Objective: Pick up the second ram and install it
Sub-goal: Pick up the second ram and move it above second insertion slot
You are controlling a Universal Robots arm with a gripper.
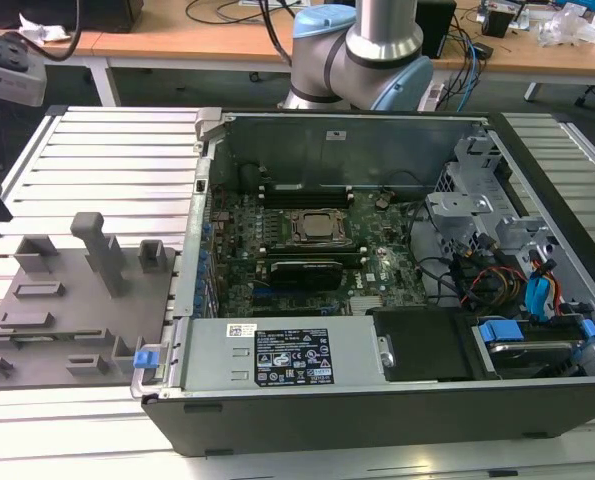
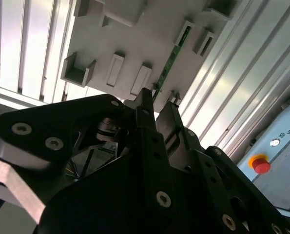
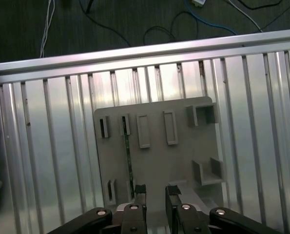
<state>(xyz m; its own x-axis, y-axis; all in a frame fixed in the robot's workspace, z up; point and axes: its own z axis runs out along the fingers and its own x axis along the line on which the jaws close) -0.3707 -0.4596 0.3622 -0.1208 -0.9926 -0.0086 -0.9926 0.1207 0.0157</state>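
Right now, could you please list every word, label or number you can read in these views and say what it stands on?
Black label on the computer case's silver panel: lines of print and symbols, too small to read.
Small white sticker beside it: too small to read.
Grey box with a red button: lettering cut off at the edge, no whole word.

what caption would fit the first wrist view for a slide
The gripper, jaws open, over the grey tray, close to the green ram stick held in it
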